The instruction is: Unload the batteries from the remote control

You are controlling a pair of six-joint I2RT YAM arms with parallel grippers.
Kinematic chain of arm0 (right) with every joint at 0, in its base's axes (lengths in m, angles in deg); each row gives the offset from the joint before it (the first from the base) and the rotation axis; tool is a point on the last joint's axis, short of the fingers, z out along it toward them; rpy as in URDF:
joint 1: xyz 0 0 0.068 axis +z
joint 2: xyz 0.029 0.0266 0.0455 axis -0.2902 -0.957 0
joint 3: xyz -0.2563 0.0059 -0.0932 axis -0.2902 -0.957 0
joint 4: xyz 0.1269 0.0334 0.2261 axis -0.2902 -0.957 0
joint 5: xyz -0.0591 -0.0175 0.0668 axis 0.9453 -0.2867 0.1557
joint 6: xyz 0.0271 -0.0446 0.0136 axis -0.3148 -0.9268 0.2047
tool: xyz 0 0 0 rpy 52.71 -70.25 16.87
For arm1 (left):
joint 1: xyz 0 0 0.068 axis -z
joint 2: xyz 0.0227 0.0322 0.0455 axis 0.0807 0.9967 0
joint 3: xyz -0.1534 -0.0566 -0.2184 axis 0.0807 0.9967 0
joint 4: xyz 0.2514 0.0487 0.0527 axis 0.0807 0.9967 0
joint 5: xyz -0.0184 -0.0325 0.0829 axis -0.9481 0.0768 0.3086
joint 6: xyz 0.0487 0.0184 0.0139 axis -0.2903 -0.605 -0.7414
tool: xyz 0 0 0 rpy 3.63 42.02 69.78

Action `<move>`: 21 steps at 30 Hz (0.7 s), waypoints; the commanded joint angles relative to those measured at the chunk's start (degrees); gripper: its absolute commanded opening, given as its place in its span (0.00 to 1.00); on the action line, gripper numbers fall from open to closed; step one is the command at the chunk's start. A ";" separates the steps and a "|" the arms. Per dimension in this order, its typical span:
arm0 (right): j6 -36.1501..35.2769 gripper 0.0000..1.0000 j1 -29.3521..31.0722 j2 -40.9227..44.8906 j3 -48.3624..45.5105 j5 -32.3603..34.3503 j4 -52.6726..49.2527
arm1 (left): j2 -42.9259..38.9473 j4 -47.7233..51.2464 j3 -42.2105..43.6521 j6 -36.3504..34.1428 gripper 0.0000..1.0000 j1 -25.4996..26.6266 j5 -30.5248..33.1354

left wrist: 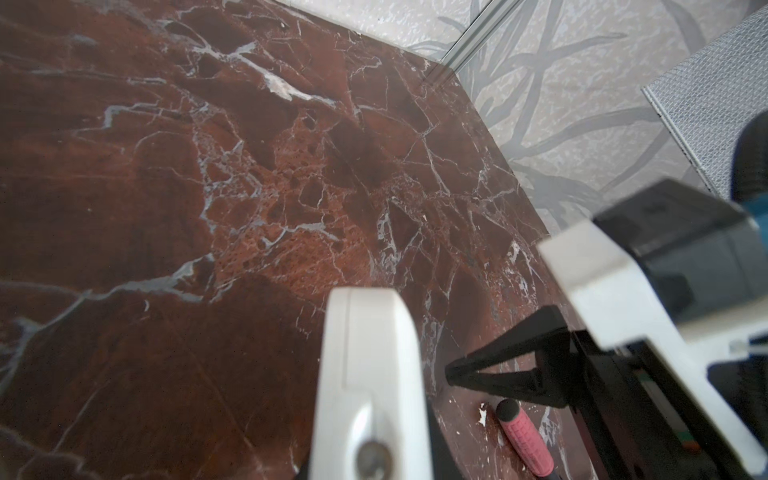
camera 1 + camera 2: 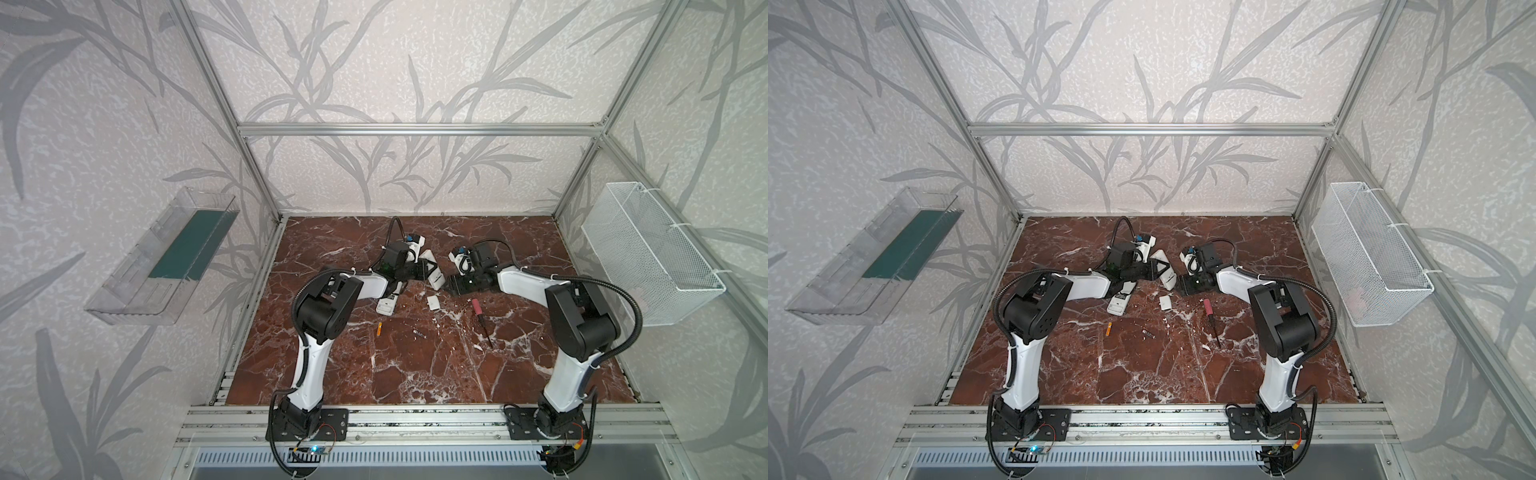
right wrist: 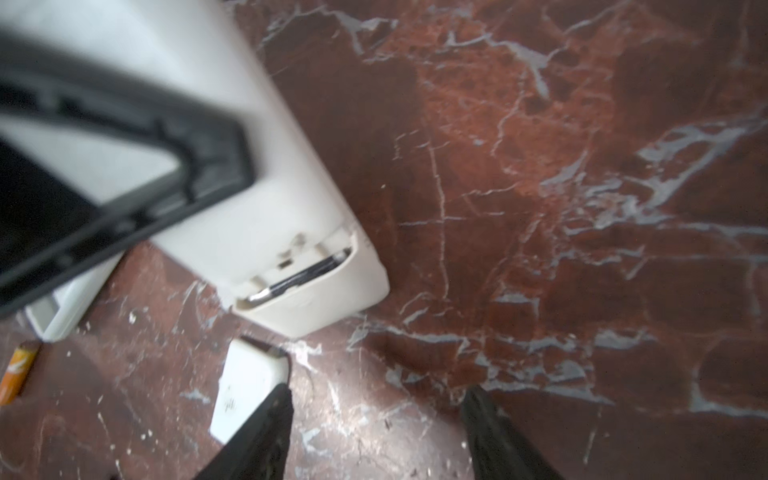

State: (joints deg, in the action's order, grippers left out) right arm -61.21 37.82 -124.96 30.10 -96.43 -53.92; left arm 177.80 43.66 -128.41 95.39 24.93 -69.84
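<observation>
My left gripper (image 2: 428, 269) is shut on a white remote control (image 2: 434, 274) and holds it tilted above the table in both top views (image 2: 1166, 272). In the right wrist view the remote's open compartment shows a dark battery (image 3: 299, 274) inside. My right gripper (image 3: 376, 401) stands open and empty just beside the remote's lower end (image 2: 449, 286). An orange battery (image 2: 379, 329) and a dark battery (image 2: 417, 333) lie loose on the marble. In the left wrist view the remote (image 1: 370, 374) hides my left fingertips.
A second white remote (image 2: 388, 301) lies under my left arm. A small white cover (image 2: 433, 302) lies below my right gripper. A pink-handled screwdriver (image 2: 482, 320) lies to the right. A wire basket (image 2: 648, 253) and a clear bin (image 2: 162, 257) hang on the side walls.
</observation>
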 commanded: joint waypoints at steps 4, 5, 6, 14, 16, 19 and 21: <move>-5.49 0.73 -0.03 2.74 -7.34 -4.51 20.58 | -0.37 -6.22 -1.05 5.72 0.04 -0.21 -5.29; -5.57 0.74 0.01 1.93 -6.22 -4.82 19.03 | -0.44 -6.56 -0.91 6.27 0.04 -0.21 -5.53; -5.55 0.75 0.03 0.96 -4.99 -4.90 17.21 | -0.57 -6.54 -0.82 6.40 0.04 -0.21 -5.69; -2.81 0.72 0.05 2.18 -4.24 -0.12 14.18 | -2.93 -3.94 0.62 5.09 0.04 -1.60 -3.97; -2.02 0.71 0.06 4.06 -4.74 0.86 14.06 | -3.28 -4.40 0.60 6.16 0.04 -2.12 -4.45; 0.01 0.70 -0.05 8.05 -5.23 2.39 12.84 | -4.45 -3.47 0.41 6.98 0.04 -2.40 -5.12; 1.55 0.69 -0.03 10.51 -5.49 3.92 11.06 | -5.49 -2.30 0.50 7.17 0.04 -2.45 -5.79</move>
State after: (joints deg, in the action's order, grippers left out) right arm -62.23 37.82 -119.73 24.88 -95.32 -41.53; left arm 176.49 41.19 -128.39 101.51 22.88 -73.79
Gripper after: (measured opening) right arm 0.695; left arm 0.177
